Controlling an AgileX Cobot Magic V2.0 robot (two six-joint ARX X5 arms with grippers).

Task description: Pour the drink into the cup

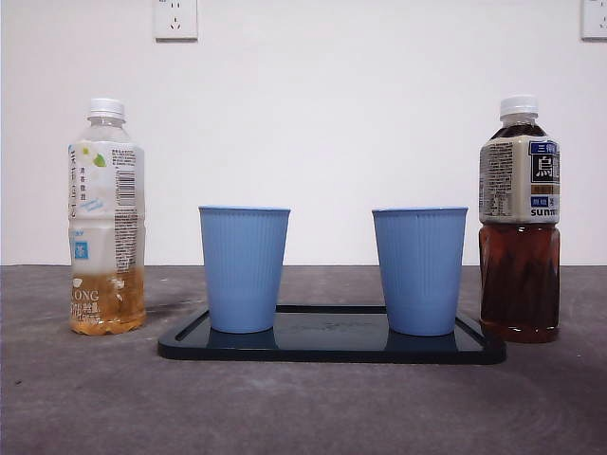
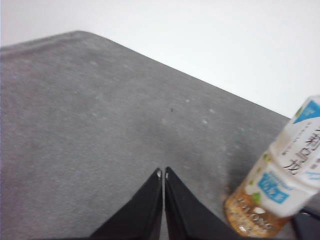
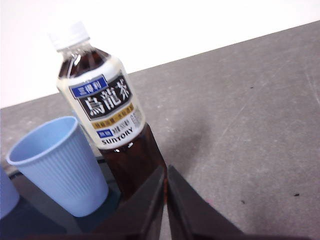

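Setup: two blue cups are being kept side by side on a dark tray (image 1: pixel 332 353), with one bottle parked at each end, so it's looking like one drink per cup and one arm per bottle.
Pale tea bottle (image 1: pixel 106 218): being left upright on the grey surface (image 1: pixel 303 408), just off the tray near the left cup (image 1: pixel 244 268); only a little golden liquid is sitting in the bottom, white cap on.
Dark tea bottle (image 1: pixel 519 223): being stood upright just beside the tray's other end, close to the right cup (image 1: pixel 419 270); mostly full, capped too.
Left gripper (image 2: pixel 163 173): fingers are being held pressed together, nothing between them, hanging over bare surface with the pale bottle off to one side.
Right gripper (image 3: pixel 166 170): fingers clenched on nothing as well, being aimed at the lower body of the dark bottle, which is reading as the likelier first grab.
Progress: nothing is being gripped or poured yet, judging by how it all sits.
Hidden: neither arm is being shown in the front view; cup insides can't be seen, so empty or not is anyone's guess; the pale bottle is being cut off by the left wrist frame, and its label is too blurry to read there.
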